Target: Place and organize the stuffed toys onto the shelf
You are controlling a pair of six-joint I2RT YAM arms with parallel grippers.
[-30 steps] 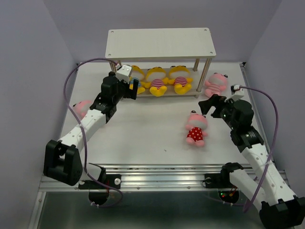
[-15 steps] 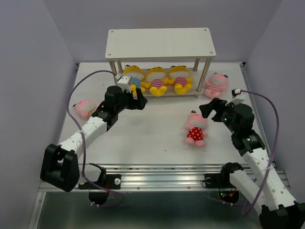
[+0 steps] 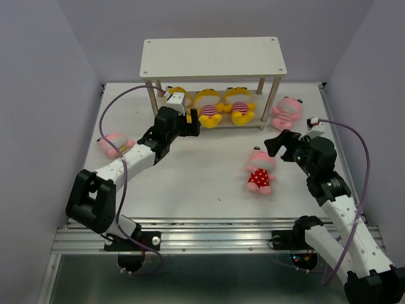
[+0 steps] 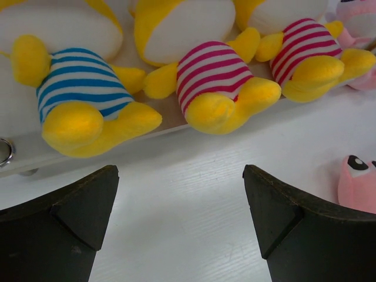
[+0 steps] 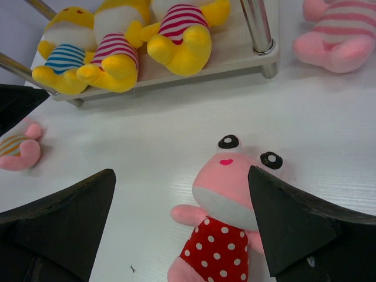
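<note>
The shelf (image 3: 212,57) stands at the back. Three yellow stuffed toys lie on its lower board: one in blue stripes (image 4: 76,94), two in red stripes (image 4: 217,79) (image 4: 308,53). A pink toy in red polka dots (image 3: 259,171) lies on the table. A pink striped toy (image 3: 286,113) lies right of the shelf, another (image 3: 114,144) at the far left. My left gripper (image 3: 192,123) is open and empty just in front of the lower board (image 4: 181,171). My right gripper (image 3: 277,142) is open and empty, above the polka-dot toy (image 5: 229,200).
The shelf's thin metal legs (image 5: 258,26) stand at the corners of the lower board (image 5: 235,53). Purple cables loop from both arms. White walls close in the table on three sides. The top board carries nothing.
My left arm has swung right and forward along the shelf front, past the blue-striped toy. My right gripper shifted slightly toward the front at first, then held still. No toy has moved.
</note>
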